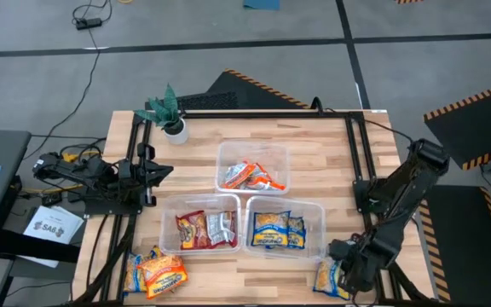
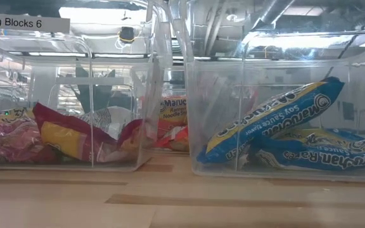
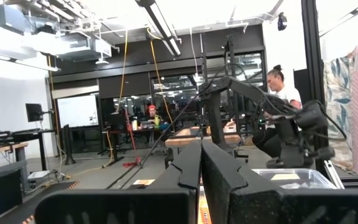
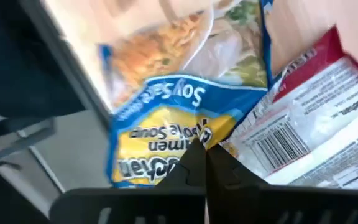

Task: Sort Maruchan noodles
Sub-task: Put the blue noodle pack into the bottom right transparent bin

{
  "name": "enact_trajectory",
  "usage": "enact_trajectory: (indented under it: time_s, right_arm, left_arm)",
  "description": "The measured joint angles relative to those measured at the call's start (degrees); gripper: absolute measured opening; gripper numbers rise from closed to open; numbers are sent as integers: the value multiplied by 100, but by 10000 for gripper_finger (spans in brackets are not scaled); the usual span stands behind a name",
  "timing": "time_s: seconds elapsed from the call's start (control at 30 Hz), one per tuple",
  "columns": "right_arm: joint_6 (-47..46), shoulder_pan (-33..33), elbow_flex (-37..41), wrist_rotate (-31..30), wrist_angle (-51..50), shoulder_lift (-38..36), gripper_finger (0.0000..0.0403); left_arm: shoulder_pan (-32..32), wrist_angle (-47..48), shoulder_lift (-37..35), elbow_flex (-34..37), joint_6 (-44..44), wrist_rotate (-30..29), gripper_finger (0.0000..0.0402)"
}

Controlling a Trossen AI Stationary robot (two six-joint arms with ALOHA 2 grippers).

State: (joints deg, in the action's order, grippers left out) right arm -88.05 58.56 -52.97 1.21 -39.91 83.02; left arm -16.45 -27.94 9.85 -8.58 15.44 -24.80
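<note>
Three clear tubs hold sorted packets. The far tub (image 1: 252, 166) has orange ones, the near left tub (image 1: 199, 226) red ones (image 2: 62, 136), and the near right tub (image 1: 284, 226) yellow-and-blue ones (image 2: 277, 126). A loose pile of orange and yellow packets (image 1: 156, 273) lies at the near left corner. At the near right corner lie a yellow-and-blue packet (image 4: 166, 124) and a red-and-white packet (image 4: 303, 130). My right gripper (image 4: 202, 152) is down on that yellow-and-blue packet (image 1: 331, 277), fingers shut. My left gripper (image 3: 201, 171) waits shut at the table's left edge. My right gripper has its shut fingertips on the yellow part of the yellow-and-blue packet, at the edge (image 4: 188, 134) next to the red-and-white packet. The fingers come from above, slanting down. They cover the spot itself, so the layers pinched do not show. The packet looks to lie on the table.
A small potted plant (image 1: 170, 115) stands at the far left of the table. Black frame rails (image 1: 356, 145) run along the left and right sides. Bare wood (image 2: 182, 196) lies in front of the near tubs. A person (image 3: 281, 87) sits in the room beyond.
</note>
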Motion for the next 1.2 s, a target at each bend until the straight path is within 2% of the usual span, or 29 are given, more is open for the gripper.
enact_trajectory:
  time_s: [0.27, 0.47, 0.6, 0.77, 0.93, 1.07, 1.2]
  right_arm:
    - [268, 107, 0, -181, 348, -1091, 5]
    - [325, 3, -13, -749, 1182, -1833, 5]
    - [1110, -215, -304, -1113, 1134, -2063, 5]
    - [2773, -859, -863, -1226, 667, -2072, 5]
    - [4543, -1781, -1140, -1448, 640, -1908, 7]
    - [5011, -2433, -1150, -1451, 523, -1771, 11]
    - [5059, -2825, -1143, -1329, 155, -1644, 15]
  left_arm:
    - [-2, -2, 0, 0, 0, 1, 0]
    - [-1, -6, 0, 0, 2, 0, 0]
    - [-2, -13, 0, 0, 2, 0, 0]
    - [-1, -17, 0, 0, 2, 0, 0]
    - [-1, -20, 0, 0, 2, 0, 0]
    - [-2, -19, 0, 0, 4, 0, 0]
    - [-1, -12, 0, 0, 4, 0, 0]
